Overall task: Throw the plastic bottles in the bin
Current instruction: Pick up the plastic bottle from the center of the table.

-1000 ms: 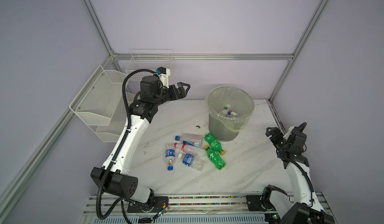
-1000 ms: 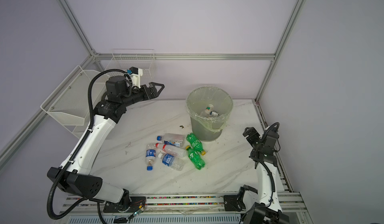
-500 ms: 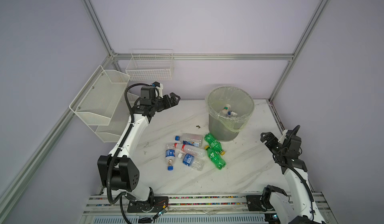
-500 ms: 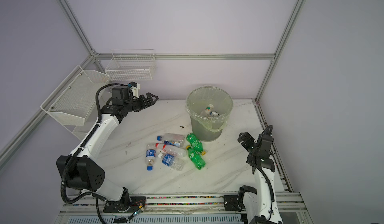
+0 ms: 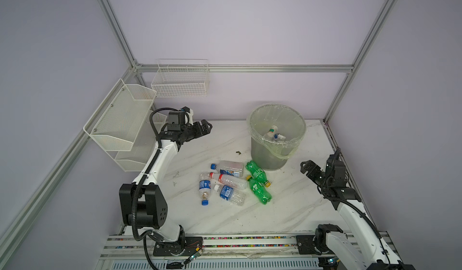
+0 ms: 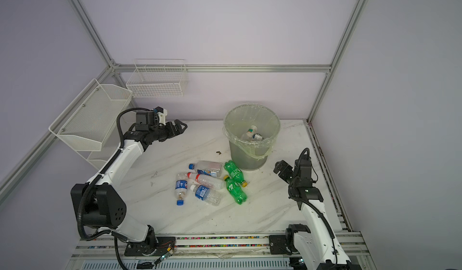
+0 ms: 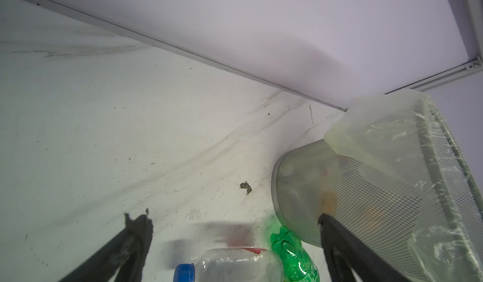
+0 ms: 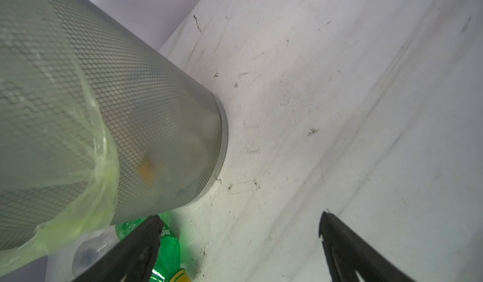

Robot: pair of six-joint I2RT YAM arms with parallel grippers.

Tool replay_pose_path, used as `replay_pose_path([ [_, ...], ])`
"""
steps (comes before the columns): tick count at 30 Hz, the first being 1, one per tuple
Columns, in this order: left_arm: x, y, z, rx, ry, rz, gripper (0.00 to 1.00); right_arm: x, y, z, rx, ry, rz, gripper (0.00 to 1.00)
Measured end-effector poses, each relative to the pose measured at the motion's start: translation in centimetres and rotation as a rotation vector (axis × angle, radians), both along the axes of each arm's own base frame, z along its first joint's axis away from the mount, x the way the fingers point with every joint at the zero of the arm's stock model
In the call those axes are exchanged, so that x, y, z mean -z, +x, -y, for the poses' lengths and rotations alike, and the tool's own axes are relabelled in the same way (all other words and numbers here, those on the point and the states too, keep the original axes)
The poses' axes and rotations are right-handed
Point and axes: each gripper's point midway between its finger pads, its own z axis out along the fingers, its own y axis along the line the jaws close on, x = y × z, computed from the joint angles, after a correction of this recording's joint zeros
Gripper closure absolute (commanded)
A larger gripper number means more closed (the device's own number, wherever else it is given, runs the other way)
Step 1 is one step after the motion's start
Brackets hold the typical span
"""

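The bin (image 5: 265, 156) (image 6: 246, 158) stands at the back right of the marble table, with two bottles (image 5: 272, 131) inside. Several plastic bottles lie in a heap in front of it: clear ones (image 5: 228, 168) (image 5: 228, 179) (image 5: 205, 188) and two green ones (image 5: 257, 172) (image 5: 260, 190). My left gripper (image 5: 206, 128) (image 7: 230, 219) hangs open and empty over the back left, pointing towards the bin (image 7: 352, 189). My right gripper (image 5: 308, 167) (image 8: 240, 218) is open and empty, low and just right of the bin (image 8: 143, 111), with a green bottle (image 8: 170, 252) past one finger.
A white wire basket (image 5: 181, 83) hangs on the back wall and white mesh baskets (image 5: 120, 121) on the left frame, close behind my left arm. A small dark scrap (image 5: 238, 152) lies left of the bin. Frame posts stand at the back corners.
My left arm has come down and drawn back from high up, its gripper still open. My right gripper has moved in from the right edge towards the bin.
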Motion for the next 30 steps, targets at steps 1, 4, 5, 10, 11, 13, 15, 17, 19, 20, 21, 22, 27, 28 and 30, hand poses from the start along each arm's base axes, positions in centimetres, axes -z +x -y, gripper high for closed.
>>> replay_pose_path([
  [1, 0.4, 0.0, -0.3, -0.005, 0.005, -0.006, 0.00, 0.0, -0.1, -0.4, -0.009, -0.005, -0.001, 0.03],
  [4, 1.1, 0.2, -0.9, -0.011, 0.014, -0.018, 0.00, -0.2, -0.4, -1.5, -0.033, -0.022, 0.007, 0.03],
  [5, 1.4, 0.2, -1.0, -0.011, 0.019, -0.022, 0.00, -0.3, -0.5, -2.0, -0.044, -0.026, 0.011, 0.03],
  [10, 2.2, 0.2, -1.1, 0.001, 0.038, -0.030, 0.00, 0.3, -0.9, -5.0, -0.119, -0.070, -0.007, 0.03],
  [11, 2.4, 0.2, -1.1, 0.003, 0.042, -0.033, 0.00, 0.6, -1.1, -5.9, -0.142, -0.079, -0.017, 0.03],
  [13, 2.9, 0.0, -1.2, 0.005, 0.052, -0.040, 0.00, 1.2, -1.4, -7.6, -0.185, -0.102, -0.036, 0.03],
  [15, 3.4, -0.1, -1.3, 0.005, 0.058, -0.051, 0.00, 1.5, -1.7, -9.3, -0.227, -0.125, -0.048, 0.03],
  [17, 4.0, -0.3, -1.4, 0.002, 0.064, -0.063, 0.00, 1.4, -1.8, -10.7, -0.260, -0.152, -0.051, 0.03],
  [19, 4.2, -0.4, -1.5, -0.003, 0.068, -0.068, 0.00, 1.1, -1.9, -12.1, -0.287, -0.181, -0.047, 0.03],
  [20, 4.3, -0.4, -1.5, -0.004, 0.068, -0.069, 0.00, 0.8, -1.9, -12.7, -0.300, -0.194, -0.039, 0.03],
  [21, 4.4, -0.4, -1.5, -0.004, 0.068, -0.070, 0.00, 0.5, -1.9, -13.3, -0.312, -0.204, -0.030, 0.03],
  [22, 4.4, -0.3, -1.5, -0.005, 0.069, -0.068, 0.00, 0.3, -2.0, -13.7, -0.321, -0.209, -0.022, 0.03],
  [27, 4.8, -0.4, -1.5, -0.007, 0.068, -0.072, 0.00, 0.1, -2.7, -15.2, -0.352, -0.242, -0.002, 0.03],
  [28, 4.8, -0.4, -1.5, -0.008, 0.068, -0.071, 0.00, 0.2, -2.8, -15.6, -0.360, -0.254, -0.004, 0.03],
  [30, 4.8, -0.4, -1.5, -0.007, 0.067, -0.070, 0.00, 0.8, -3.3, -16.8, -0.396, -0.285, -0.016, 0.03],
])
